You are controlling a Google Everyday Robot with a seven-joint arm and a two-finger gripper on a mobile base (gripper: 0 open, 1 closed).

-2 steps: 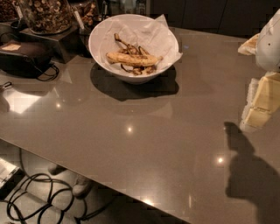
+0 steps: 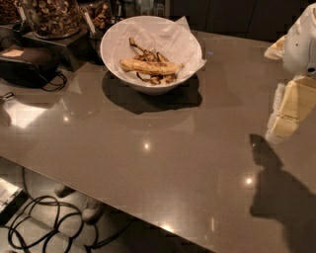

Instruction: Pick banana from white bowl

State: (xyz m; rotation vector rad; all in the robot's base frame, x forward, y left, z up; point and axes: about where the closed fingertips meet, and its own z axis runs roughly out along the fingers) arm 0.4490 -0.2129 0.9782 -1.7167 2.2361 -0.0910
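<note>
The banana [image 2: 148, 66] is lying flat in the bowl [image 2: 149, 87], on the liner [image 2: 173, 37] among dark peel scraps [image 2: 142, 50]. The bowl is sitting at the far side of the table [image 2: 148, 163], beside the jars [image 2: 52, 15]. The gripper [image 2: 286, 116] is hanging at the right edge, well apart from the bowl; it is open.

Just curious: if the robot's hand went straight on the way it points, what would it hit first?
Probably the tabletop below it; the hand, at the right edge, points down, far from the white bowl.
</note>
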